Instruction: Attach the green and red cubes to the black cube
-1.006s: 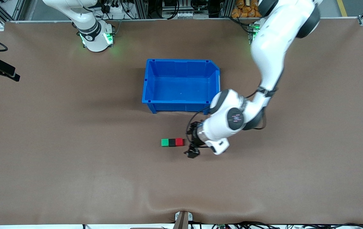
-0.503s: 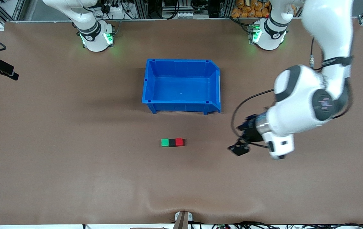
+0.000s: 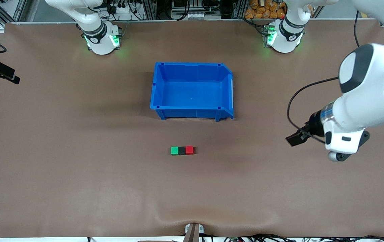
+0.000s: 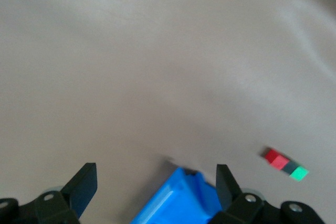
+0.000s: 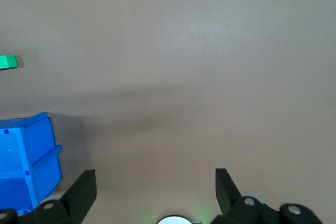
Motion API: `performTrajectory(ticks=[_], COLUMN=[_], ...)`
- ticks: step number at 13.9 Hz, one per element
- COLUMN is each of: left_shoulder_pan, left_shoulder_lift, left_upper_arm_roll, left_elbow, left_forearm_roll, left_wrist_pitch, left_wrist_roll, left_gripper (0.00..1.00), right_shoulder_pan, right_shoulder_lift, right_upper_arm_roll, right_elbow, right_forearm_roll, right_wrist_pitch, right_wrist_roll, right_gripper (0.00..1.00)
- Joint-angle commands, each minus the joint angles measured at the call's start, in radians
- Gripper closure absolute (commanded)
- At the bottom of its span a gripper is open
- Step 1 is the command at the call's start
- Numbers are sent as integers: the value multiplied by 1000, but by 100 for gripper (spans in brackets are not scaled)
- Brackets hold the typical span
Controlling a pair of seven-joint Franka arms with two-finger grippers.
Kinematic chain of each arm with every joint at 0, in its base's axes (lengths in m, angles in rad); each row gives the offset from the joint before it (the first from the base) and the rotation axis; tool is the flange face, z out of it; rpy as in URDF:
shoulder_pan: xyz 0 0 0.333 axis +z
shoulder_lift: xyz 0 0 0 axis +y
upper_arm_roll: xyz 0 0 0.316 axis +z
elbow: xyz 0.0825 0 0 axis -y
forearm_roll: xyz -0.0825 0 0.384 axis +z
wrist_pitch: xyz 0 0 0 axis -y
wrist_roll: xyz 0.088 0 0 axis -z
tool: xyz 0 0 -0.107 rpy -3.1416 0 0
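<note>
Left claw [image 3: 294,138] gaped wide, well clear of the green [image 3: 174,150], black [image 3: 182,150], red [image 3: 189,150] row; a careless return could scatter it.

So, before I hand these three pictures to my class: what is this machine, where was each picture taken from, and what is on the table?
These are two robot arms bolted along one edge of a brown table. The big picture looks down from a high camera facing them; the two others come from cameras on each arm's wrist. The left hand is open, empty, over bare table toward the left arm's end. The right hand, at the right arm's end, is open and empty too. A green cube, black cube and red cube sit touching in a row. An empty blue bin stands farther from the high camera than they do.
</note>
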Motion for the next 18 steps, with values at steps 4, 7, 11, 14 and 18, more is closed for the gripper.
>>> performTrajectory(ticks=[4, 7, 11, 14, 18], left_shoulder_pan=[97, 114, 178, 189, 191], left_shoulder_lift=[-164, -216, -297, -348, -423], left_upper_arm_roll=[-11, -9, -12, -18, -20], left_elbow=[-140, -178, -247, -278, -303], left_forearm_roll=[22, 22, 22, 21, 18], left_wrist_pitch=[-58, -72, -75, -90, -118], left_wrist_roll=[298, 382, 511, 542, 571], left_gripper=[0, 0, 0, 0, 0], right_shoulder_pan=[3, 1, -2, -4, 1], right_shoulder_lift=[4, 4, 4, 4, 4], right_upper_arm_roll=[6, 8, 8, 6, 6], right_elbow=[13, 13, 15, 15, 15], right_forearm_roll=[-15, -13, -15, -15, -15], right_wrist_pitch=[-16, -16, -15, -15, -15], right_wrist_roll=[20, 18, 18, 18, 18], right_gripper=[0, 0, 0, 0, 0])
